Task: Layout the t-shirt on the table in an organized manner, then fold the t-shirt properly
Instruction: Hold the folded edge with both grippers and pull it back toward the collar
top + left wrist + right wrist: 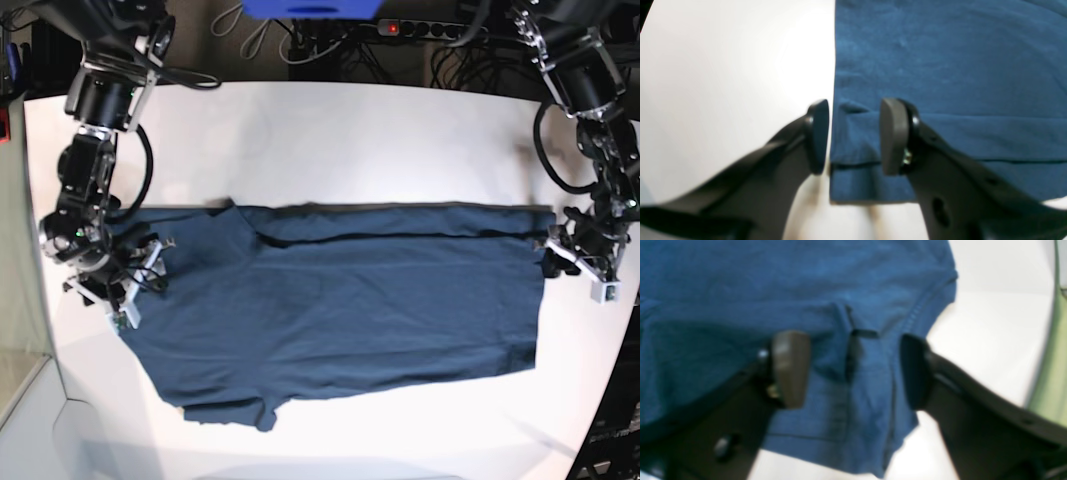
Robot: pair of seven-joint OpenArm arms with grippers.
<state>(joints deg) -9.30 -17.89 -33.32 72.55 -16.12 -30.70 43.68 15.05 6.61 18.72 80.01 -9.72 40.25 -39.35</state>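
Table (330, 130): white top that carries everything; bare surface reaches out beyond both grippers, and in the left wrist view it lies under and outside the outer finger.
T-shirt (340, 300): dark blue, spread flat and wide between the two grippers, folded over along its far edge; one sleeve sticks out at the near edge on the right gripper's side.
Shirt at the left gripper: a layered hem corner (857, 146) lies on the table in the gap between the fingers, its side edge just inside the outer pad.
Shirt at the right gripper: a bunched seam fold (853, 366) sits between the fingers, with cloth running under the inner finger and away from it.
Left gripper (853, 136): fingers apart, straddling the corner, neither pad pressed on the cloth.
Right gripper (853, 370): fingers wide apart over the fold, clamping nothing.
Pads (791, 368): blurred in the right wrist view; whether they brush the fabric, I cannot tell.
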